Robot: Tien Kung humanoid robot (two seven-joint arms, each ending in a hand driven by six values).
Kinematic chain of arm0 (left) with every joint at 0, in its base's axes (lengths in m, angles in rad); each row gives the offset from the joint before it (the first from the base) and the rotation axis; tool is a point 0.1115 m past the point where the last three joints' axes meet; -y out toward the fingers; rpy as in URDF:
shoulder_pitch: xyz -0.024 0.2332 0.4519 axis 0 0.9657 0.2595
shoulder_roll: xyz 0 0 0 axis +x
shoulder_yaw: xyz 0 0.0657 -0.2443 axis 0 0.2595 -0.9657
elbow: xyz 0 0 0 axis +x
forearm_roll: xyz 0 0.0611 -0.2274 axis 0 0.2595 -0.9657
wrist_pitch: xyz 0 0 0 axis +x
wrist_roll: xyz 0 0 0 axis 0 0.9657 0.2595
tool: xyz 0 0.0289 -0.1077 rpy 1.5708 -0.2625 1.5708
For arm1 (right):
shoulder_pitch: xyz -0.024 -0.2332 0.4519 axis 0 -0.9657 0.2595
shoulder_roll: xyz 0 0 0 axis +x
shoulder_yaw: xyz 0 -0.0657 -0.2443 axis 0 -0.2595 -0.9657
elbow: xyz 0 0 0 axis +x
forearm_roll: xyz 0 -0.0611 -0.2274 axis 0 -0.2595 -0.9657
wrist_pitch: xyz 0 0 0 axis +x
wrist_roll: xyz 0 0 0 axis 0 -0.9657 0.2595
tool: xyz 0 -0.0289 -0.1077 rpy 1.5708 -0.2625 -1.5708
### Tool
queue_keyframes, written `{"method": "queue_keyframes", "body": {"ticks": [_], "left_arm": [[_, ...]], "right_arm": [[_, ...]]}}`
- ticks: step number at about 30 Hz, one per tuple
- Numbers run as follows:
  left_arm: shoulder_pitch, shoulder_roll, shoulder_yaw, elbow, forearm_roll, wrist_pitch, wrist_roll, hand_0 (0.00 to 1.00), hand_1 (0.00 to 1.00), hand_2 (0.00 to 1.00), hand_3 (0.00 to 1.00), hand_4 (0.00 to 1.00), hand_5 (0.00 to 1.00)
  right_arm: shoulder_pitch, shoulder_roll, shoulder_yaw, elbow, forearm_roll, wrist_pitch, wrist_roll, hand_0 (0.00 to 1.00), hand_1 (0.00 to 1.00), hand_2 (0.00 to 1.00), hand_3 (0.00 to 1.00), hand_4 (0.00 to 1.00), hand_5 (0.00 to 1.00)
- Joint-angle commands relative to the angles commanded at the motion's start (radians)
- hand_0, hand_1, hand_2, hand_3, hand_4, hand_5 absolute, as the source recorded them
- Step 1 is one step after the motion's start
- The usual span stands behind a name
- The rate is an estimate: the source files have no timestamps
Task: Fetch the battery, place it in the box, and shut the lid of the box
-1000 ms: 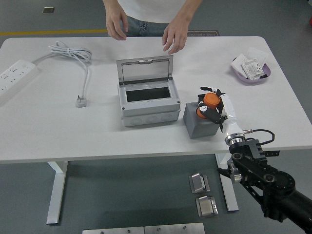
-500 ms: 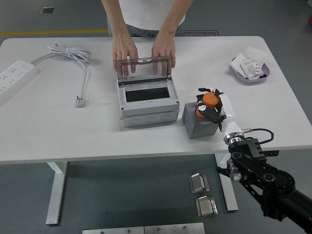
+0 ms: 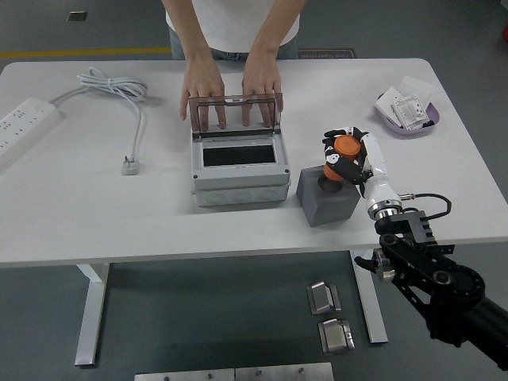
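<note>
While a person's hands (image 3: 232, 91) steady the box (image 3: 240, 167) lid (image 3: 236, 113), the right robot hand (image 3: 347, 155) grips the orange battery (image 3: 344, 148) above the grey block (image 3: 327, 198).

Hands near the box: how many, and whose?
3. A person's two hands rest behind the raised lid of the box. The robot's right hand grips the orange battery to its right.

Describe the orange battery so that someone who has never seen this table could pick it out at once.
Start at the open grey plastic box in the middle of the white table; just right of it stands a smaller dark grey block. Over that block the robot's right hand grips the small orange cylindrical battery. It is the only orange thing here.
</note>
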Motion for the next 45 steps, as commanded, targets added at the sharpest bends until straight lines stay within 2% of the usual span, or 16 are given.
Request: {"method": "queue_keyframes", "body": {"ticks": [10,11,16,17,22,23,24,28,29,33,34,35,45], "left_arm": [[0.005,0.001,-0.007,0.0,0.012,-0.002,0.009,0.582,0.644,0.59,0.595,0.601,0.154],[0.006,0.002,-0.008,-0.001,0.013,-0.003,0.01,0.582,0.644,0.589,0.595,0.601,0.154],[0.006,0.005,-0.012,-0.001,0.019,-0.003,0.014,0.582,0.644,0.589,0.595,0.601,0.154],[0.006,0.006,-0.013,-0.001,0.02,-0.003,0.015,0.582,0.644,0.589,0.595,0.601,0.153],[0.005,0.008,-0.015,-0.002,0.024,-0.004,0.018,0.582,0.644,0.589,0.595,0.601,0.153],[0.005,0.009,-0.016,-0.002,0.025,-0.005,0.019,0.582,0.644,0.589,0.595,0.601,0.154],[0.005,0.009,-0.017,-0.002,0.026,-0.005,0.02,0.582,0.644,0.589,0.595,0.601,0.154],[0.005,0.013,-0.021,-0.003,0.034,-0.006,0.025,0.582,0.644,0.589,0.595,0.601,0.154],[0.005,0.014,-0.023,-0.003,0.036,-0.007,0.027,0.582,0.644,0.589,0.595,0.6,0.155],[0.003,0.019,-0.028,-0.003,0.045,-0.008,0.032,0.582,0.644,0.589,0.595,0.6,0.155],[0.002,0.021,-0.029,-0.003,0.048,-0.008,0.033,0.582,0.644,0.589,0.595,0.6,0.155],[0.001,0.022,-0.03,-0.004,0.049,-0.009,0.034,0.579,0.644,0.59,0.596,0.601,0.154],[-0.009,0.028,-0.039,-0.005,0.066,-0.013,0.044,0.576,0.645,0.589,0.595,0.601,0.155]], "right_arm": [[0.036,-0.013,-0.008,0.05,-0.067,-0.022,-0.05,0.657,0.608,0.51,0.385,0.104,0.002],[0.042,-0.014,-0.011,0.058,-0.077,-0.024,-0.058,0.574,0.57,0.507,0.384,0.112,0.002],[0.093,-0.015,-0.039,0.088,-0.143,-0.027,-0.114,0.574,0.57,0.507,0.384,0.112,0.002],[0.108,-0.014,-0.048,0.091,-0.16,-0.025,-0.129,0.434,0.478,0.504,0.386,0.121,0.002],[0.185,0.001,-0.101,0.085,-0.257,-0.009,-0.218,0.434,0.478,0.504,0.386,0.121,0.002],[0.198,0.005,-0.109,0.082,-0.276,-0.004,-0.236,0.19,0.312,0.491,0.386,0.119,0.002],[0.211,0.008,-0.117,0.078,-0.294,0.0,-0.253,0.19,0.312,0.491,0.386,0.119,0.002],[0.277,0.025,-0.168,0.047,-0.372,0.019,-0.334,0.19,0.312,0.491,0.386,0.119,0.002],[0.294,0.029,-0.184,0.036,-0.386,0.023,-0.351,0.049,0.237,0.491,0.401,0.135,0.002],[0.363,0.046,-0.255,-0.017,-0.411,0.039,-0.398,0.049,0.237,0.491,0.401,0.135,0.002],[0.38,0.052,-0.275,-0.033,-0.409,0.041,-0.403,0.049,0.237,0.491,0.401,0.135,0.002],[0.393,0.056,-0.29,-0.045,-0.406,0.042,-0.406,0.002,0.213,0.494,0.405,0.145,0.002],[0.494,0.123,-0.437,-0.175,-0.349,0.044,-0.398,0.002,0.215,0.497,0.406,0.146,0.002]]}}
